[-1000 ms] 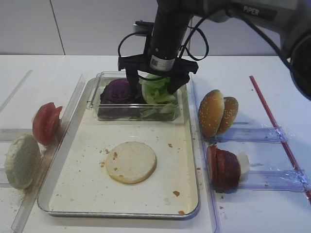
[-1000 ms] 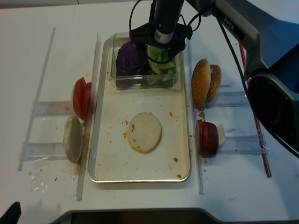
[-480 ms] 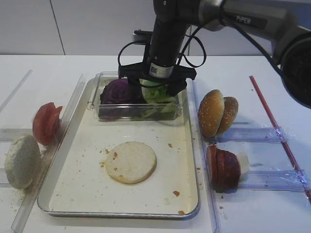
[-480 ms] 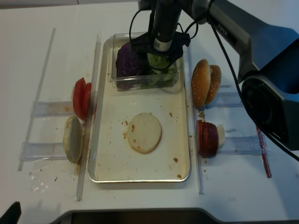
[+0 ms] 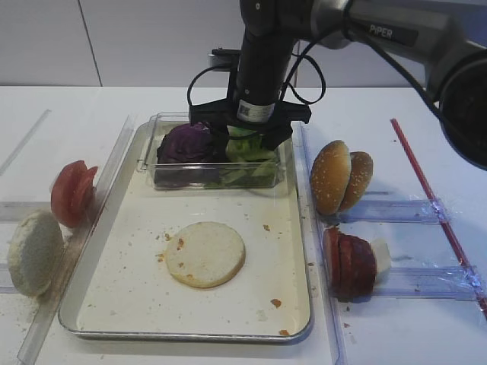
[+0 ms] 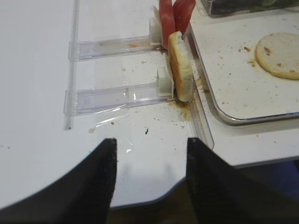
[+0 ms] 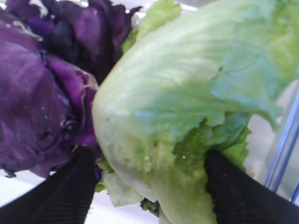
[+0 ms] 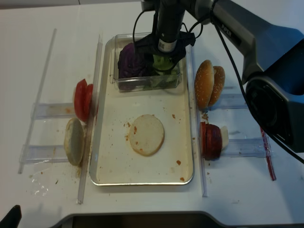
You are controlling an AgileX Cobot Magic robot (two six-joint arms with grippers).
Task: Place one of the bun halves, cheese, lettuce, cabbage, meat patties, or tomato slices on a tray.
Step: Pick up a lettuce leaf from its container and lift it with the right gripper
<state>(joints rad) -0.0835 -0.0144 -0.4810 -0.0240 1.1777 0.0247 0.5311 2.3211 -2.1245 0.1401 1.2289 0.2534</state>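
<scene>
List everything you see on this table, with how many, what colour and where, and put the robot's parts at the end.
tray: one, silver rim, cream surface, centre
flat bun disc: one, pale, lying on the tray
clear plastic box: one, at the tray's far end
cabbage: dark purple, box's left side
lettuce: light green, box's right side
tomato slices: red, left of the tray
pale bun disc: one, left of the tray
sesame buns: two, golden-brown, right of the tray
meat patties: reddish-brown, right of the tray
cheese: whitish, right of the patties
right gripper: black, fingers astride the lettuce
left gripper: black, open, off to the left

Flat bun disc (image 5: 205,254) sits mid-tray (image 5: 137,304); box (image 5: 215,174) at far end holds cabbage (image 5: 185,144) left, lettuce (image 5: 249,148) right.
</scene>
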